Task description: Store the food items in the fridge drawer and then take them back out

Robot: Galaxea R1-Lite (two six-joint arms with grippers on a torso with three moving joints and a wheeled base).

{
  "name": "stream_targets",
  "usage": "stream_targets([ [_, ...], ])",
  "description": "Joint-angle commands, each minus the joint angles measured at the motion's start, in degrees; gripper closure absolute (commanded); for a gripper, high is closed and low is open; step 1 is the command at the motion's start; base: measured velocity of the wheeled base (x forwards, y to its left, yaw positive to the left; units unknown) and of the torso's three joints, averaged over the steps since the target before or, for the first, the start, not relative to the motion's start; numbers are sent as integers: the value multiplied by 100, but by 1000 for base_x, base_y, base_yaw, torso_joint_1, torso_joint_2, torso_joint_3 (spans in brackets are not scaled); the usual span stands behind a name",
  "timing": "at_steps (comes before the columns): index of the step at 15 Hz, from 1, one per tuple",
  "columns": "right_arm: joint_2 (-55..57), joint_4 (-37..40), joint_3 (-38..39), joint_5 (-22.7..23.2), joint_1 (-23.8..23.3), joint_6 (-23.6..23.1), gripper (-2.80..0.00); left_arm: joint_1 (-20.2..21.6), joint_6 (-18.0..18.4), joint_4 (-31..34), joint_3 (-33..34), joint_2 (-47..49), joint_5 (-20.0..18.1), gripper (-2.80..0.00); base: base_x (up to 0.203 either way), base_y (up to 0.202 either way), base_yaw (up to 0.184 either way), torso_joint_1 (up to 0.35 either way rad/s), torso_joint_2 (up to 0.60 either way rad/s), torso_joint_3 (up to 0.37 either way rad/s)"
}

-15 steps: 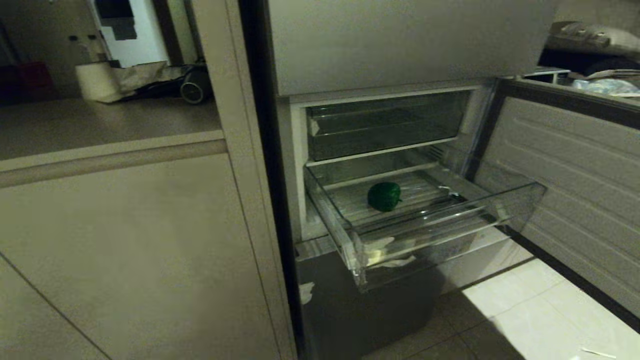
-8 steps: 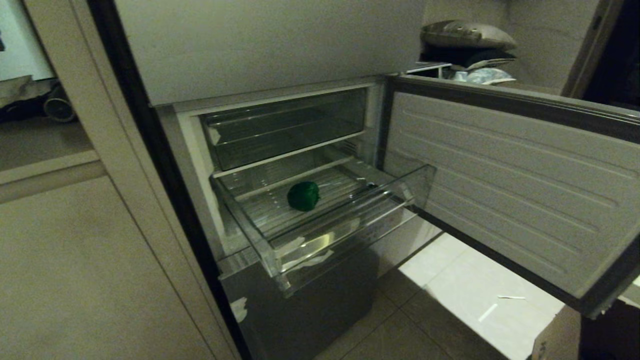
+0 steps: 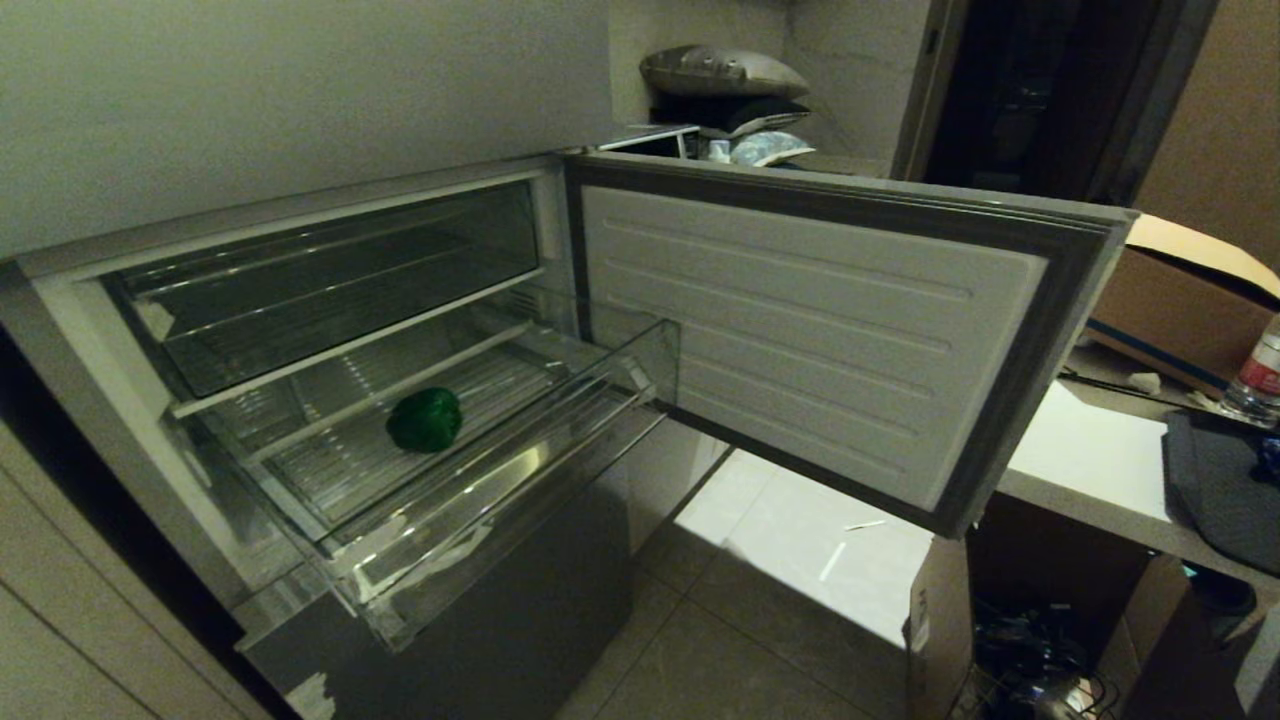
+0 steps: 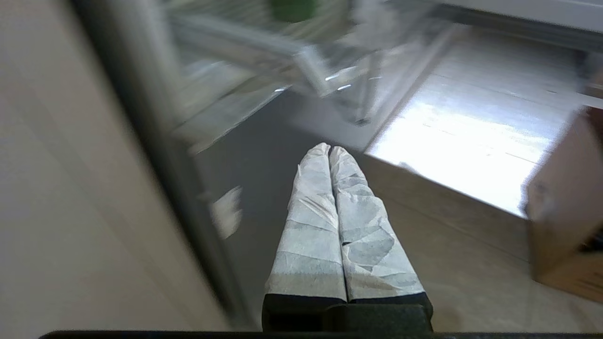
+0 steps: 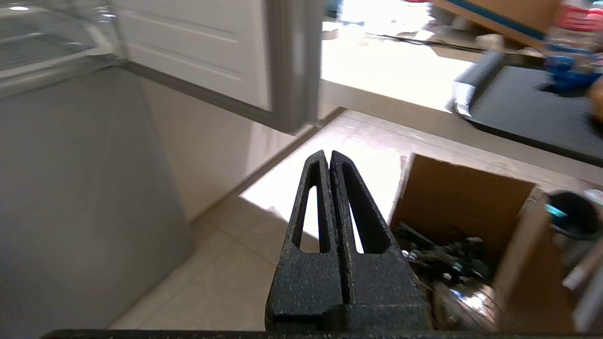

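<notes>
A round dark-green food item (image 3: 425, 420) lies on the ribbed floor of the clear fridge drawer (image 3: 480, 500), which is pulled out of the open fridge. Neither gripper shows in the head view. In the left wrist view my left gripper (image 4: 330, 149), its fingers wrapped in white, is shut and empty. It hangs low over the floor before the grey lower panel, with the drawer (image 4: 306, 70) and a green blur of the food item (image 4: 287, 7) ahead. My right gripper (image 5: 329, 155), black, is shut and empty above the tiled floor.
The fridge door (image 3: 800, 320) stands swung open to the right. A darker clear bin (image 3: 330, 280) sits above the drawer. A low table (image 3: 1090, 450) on the right carries a black mat (image 3: 1220, 490) and a bottle (image 3: 1262, 370). An open cardboard box (image 5: 461, 197) stands on the floor.
The whole head view has swung to the right, so the fridge now sits further left and the table has come into view. The food item stays in the drawer.
</notes>
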Motion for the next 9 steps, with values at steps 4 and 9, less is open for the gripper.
stream_targets([
  [4,452,-51,-14,-64,-3,-51,0,-1,-2,1,-1,7,3,0,0,1,-19,1,1,0],
  [9,3130,-286,-1389,-296,-475,472,0,-4,-2,1,-1,7,3,0,0,0,0,0,0,0],
])
